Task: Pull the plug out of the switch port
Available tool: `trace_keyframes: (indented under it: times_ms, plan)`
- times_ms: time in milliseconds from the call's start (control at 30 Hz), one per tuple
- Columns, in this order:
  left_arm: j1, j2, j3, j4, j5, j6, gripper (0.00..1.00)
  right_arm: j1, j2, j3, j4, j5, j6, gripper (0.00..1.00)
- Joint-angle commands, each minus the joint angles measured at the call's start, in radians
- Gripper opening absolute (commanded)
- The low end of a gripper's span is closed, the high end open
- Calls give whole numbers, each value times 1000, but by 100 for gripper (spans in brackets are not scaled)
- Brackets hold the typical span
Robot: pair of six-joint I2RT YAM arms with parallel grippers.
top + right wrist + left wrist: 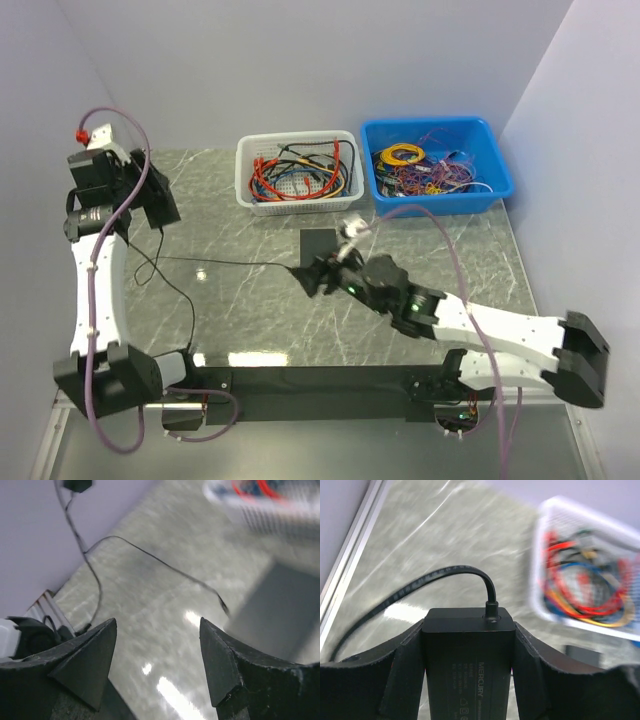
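Black jaws of the left gripper (468, 635) clamped the switch (465, 680) by its sides, near the far left corner of the marble table (250, 315). A plug (491, 611) on a black cable (420, 582) sat in its end. The right gripper (157, 630) gaped wide, empty, mid-table.

The switch (467, 670) is a flat matte-black box with pale MERCURY lettering on its face, clamped by its sides in the left tool (468, 630). A black plug (491, 611) sits in its far edge, its cable (420, 585) curving left.

Switch (467, 670) at left over table (240, 320), plug (491, 611) in switch's far end, basket (300, 207) left of bin (440, 203) behind
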Motion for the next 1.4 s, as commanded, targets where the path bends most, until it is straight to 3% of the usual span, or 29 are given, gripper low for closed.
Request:
trace_keyframes:
  times_ms: [0, 300, 333, 467, 600, 800, 933, 1067, 1233, 1367]
  plan:
    - [-46, -88, 123, -42, 59, 12, 0, 3, 142, 198, 156, -183, -254, 74]
    - [-165, -133, 313, -89, 138, -43, 1, 6, 578, 557, 509, -525, -349, 75]
    - [-179, -131, 333, -97, 141, -51, 1, 11, 610, 591, 533, -549, -348, 85]
    - [-217, -123, 409, -119, 145, -55, 1, 40, 795, 851, 430, -634, -352, 89]
    - [-230, -122, 421, -134, 158, -62, 0, 61, 914, 961, 418, -429, -322, 89]
    - [-257, -113, 456, -134, 174, -81, 1, 61, 1058, 1055, 537, -307, -297, 89]
    - [-280, -100, 514, -126, 173, -101, 1, 61, 1209, 1226, 465, -263, -316, 89]
    - [-290, -100, 554, -132, 179, -115, 0, 55, 1282, 1322, 428, -71, -340, 88]
    - [-291, -99, 596, -134, 162, -131, 1, 31, 1316, 1288, 426, -17, -293, 85]
    - [-291, -88, 639, -120, 103, -137, 0, 31, 1253, 1090, 627, -63, -250, 87]
